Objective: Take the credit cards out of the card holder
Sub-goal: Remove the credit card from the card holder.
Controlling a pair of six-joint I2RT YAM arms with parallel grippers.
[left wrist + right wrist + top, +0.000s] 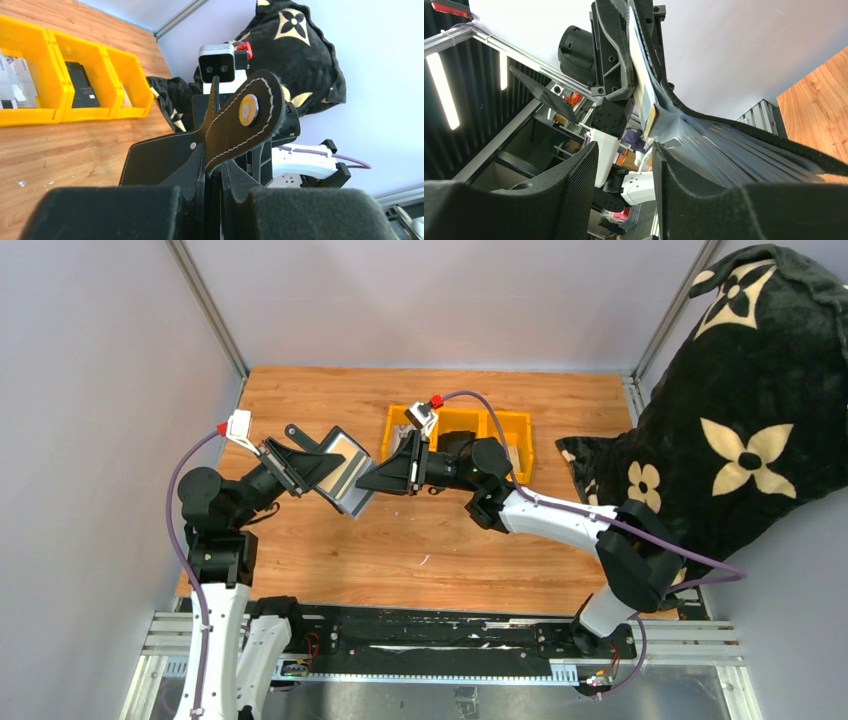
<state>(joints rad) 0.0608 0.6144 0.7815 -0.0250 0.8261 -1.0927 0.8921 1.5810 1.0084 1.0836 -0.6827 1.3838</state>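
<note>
Left gripper [314, 468] is clamped on one flap of the holder [345, 482], which hangs spread open above the table [430, 540], slots facing the right arm. Right gripper [373, 480] is at the open edge, fingers apart and empty, likely lining up on the cards [642, 90], which sit in the slots.

Little legible text in any view.
- Black item [80, 90] in the middle yellow bin [85, 114]: small pale label, print reads "VIP".
- Papers [17, 80] in the neighbouring bin [25, 117]: faint grey printing, unreadable.
- Black plush cushion [295, 50]: cream four-petal flower motifs, no letters made out.
- Metal snap [248, 110] on the card holder [165, 160] strap: no stamp readable.
</note>
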